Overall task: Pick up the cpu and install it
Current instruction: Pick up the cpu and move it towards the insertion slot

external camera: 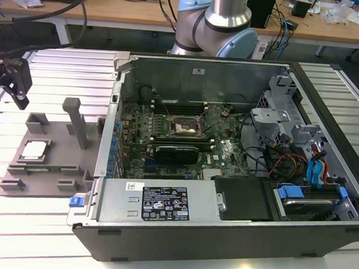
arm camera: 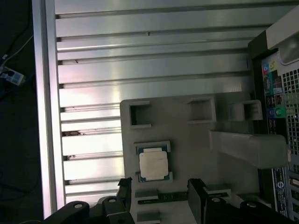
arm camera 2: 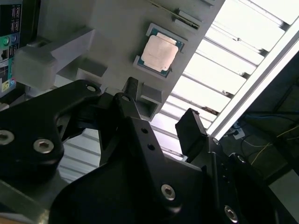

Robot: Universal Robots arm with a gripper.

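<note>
Gripper (arm camera: 161, 186) spread apart & empty, hovering abv cpu (arm camera: 153, 164) sitting in grey holder plate (arm camera: 196, 144).

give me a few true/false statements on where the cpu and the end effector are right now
1. The cpu lies on the grey fixture tray. True.
2. The end effector grips the cpu. False: its fingers are open and empty, not touching the cpu.
3. The cpu sits in the motherboard socket. False: it is on the tray, outside the computer case.
4. In the exterior view, the tray stands at the case's left. True.
</note>
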